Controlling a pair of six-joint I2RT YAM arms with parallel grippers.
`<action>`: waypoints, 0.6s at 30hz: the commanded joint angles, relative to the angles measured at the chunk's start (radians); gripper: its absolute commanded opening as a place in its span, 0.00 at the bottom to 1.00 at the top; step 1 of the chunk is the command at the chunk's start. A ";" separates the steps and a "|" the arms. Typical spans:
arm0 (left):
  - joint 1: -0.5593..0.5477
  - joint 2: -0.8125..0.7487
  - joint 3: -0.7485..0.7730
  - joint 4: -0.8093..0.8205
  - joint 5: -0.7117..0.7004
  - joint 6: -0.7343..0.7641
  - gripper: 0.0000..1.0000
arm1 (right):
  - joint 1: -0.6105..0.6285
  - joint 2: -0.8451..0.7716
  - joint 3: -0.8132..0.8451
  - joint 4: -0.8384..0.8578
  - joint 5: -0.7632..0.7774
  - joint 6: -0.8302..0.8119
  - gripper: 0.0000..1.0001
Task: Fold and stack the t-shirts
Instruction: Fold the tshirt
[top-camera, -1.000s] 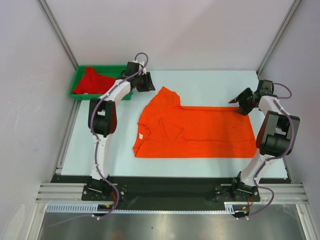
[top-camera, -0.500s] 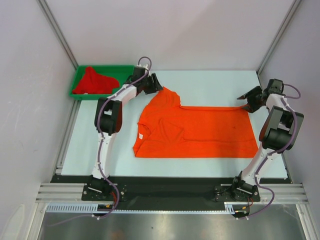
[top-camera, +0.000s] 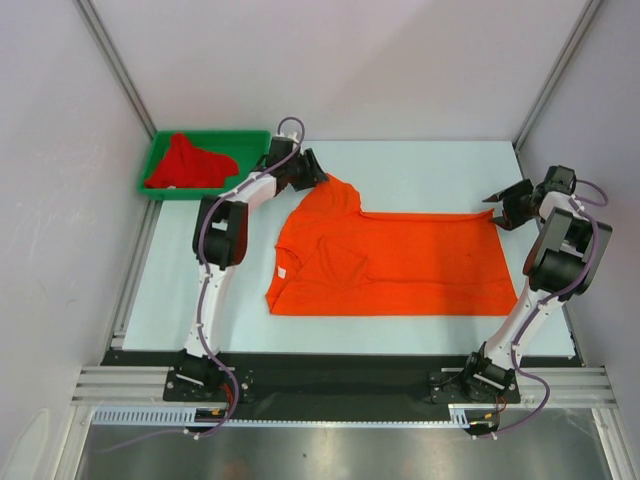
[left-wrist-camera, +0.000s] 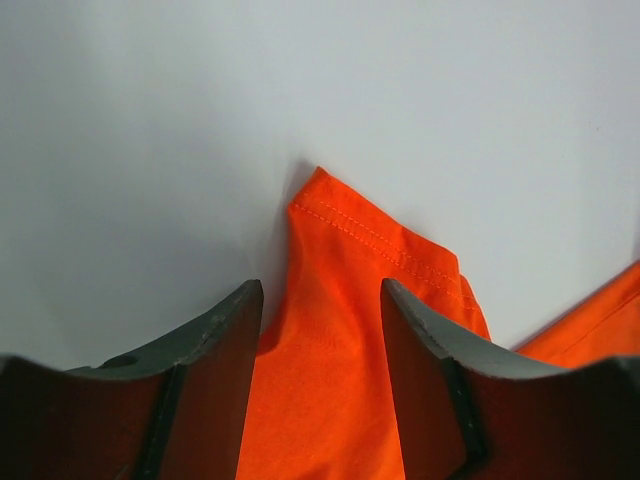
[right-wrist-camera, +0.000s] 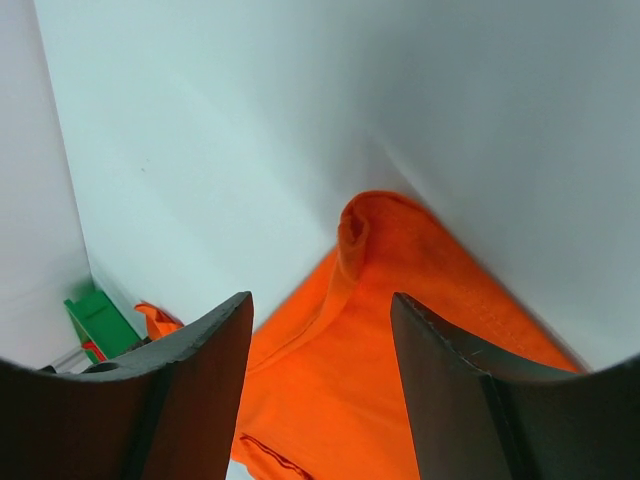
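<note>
As the last second closes, both arms are arriving at the far edge of the orange t-shirt (top-camera: 400, 265), which lies flat in the middle of the table (top-camera: 420, 160). The left gripper (top-camera: 316, 172), a second ago up beside the green tray (top-camera: 210, 134), now sits over the far sleeve (left-wrist-camera: 345, 230). Its jaws stand apart with the sleeve cloth running between them, not pinched. The right gripper (top-camera: 503, 208) is swung further out to the right and points back at the far hem corner (right-wrist-camera: 375, 215). Its jaws are likewise apart, and the puckered corner lies just ahead of the fingertips. The shirt itself looks unmoved. This reads as lining up for a two-handed fold: each arm seems ready to close on its corner and carry the far edge toward the near one. The red t-shirt (top-camera: 185, 160) is bunched in the tray, not yet handled
</note>
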 joint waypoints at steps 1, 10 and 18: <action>-0.012 0.026 0.016 0.040 0.007 -0.016 0.56 | -0.018 0.008 0.011 0.043 -0.024 0.021 0.63; -0.014 0.043 0.031 0.049 0.023 -0.036 0.33 | -0.017 0.012 0.019 0.034 0.000 0.023 0.63; -0.012 0.002 0.050 0.049 0.023 -0.039 0.08 | 0.005 0.037 0.035 0.031 0.051 0.050 0.54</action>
